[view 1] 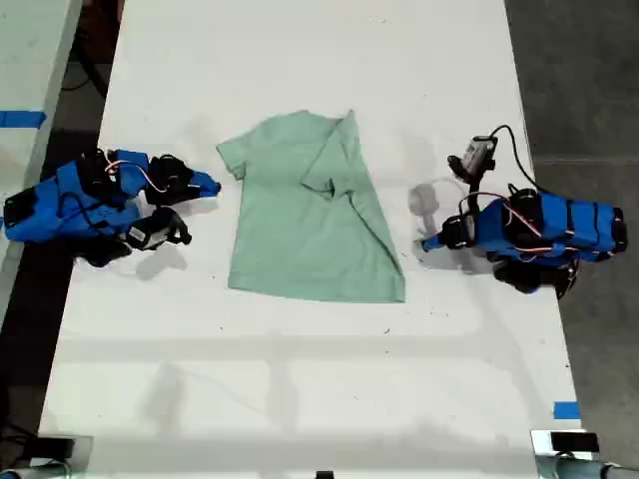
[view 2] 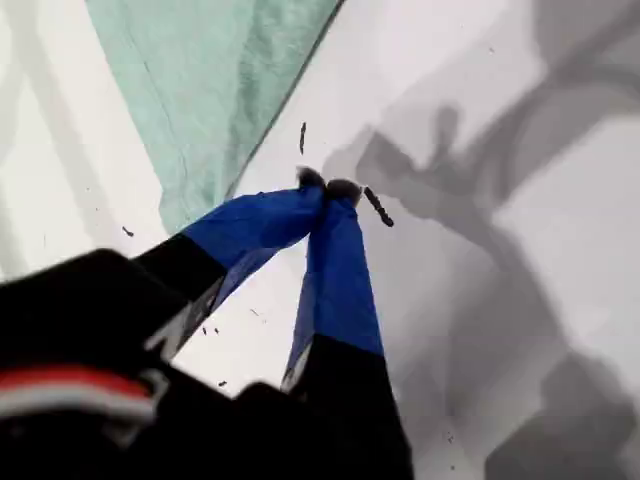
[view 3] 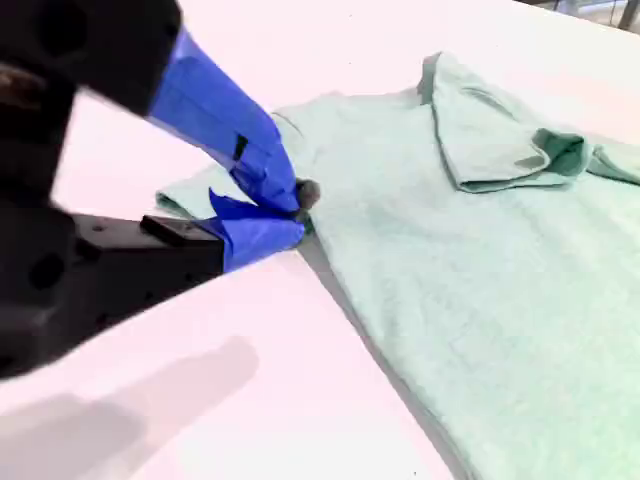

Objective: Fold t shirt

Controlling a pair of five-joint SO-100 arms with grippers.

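Both grippers sit low over the white table (view 1: 300,379), one on each side of the t shirt (view 1: 300,215). My first gripper (view 2: 328,188) has its two blue-taped jaws pressed together at the tips with nothing between them; it rests just beside the shirt's lower corner, on the exterior view's right, tips on bare table and apart from the cloth. My second gripper (view 3: 290,210) is on the exterior view's left, by the shirt's sleeve. Its blue jaws are drawn close at the tips, right at the sleeve's edge. From its wrist view I cannot tell whether any cloth is caught between them.

The shirt lies in the middle of the table, neck toward the far edge in the exterior view. The side on that view's right is folded inward over the body, leaving a slanted edge running down to the hem. The sleeve on that view's left lies flat and spread.
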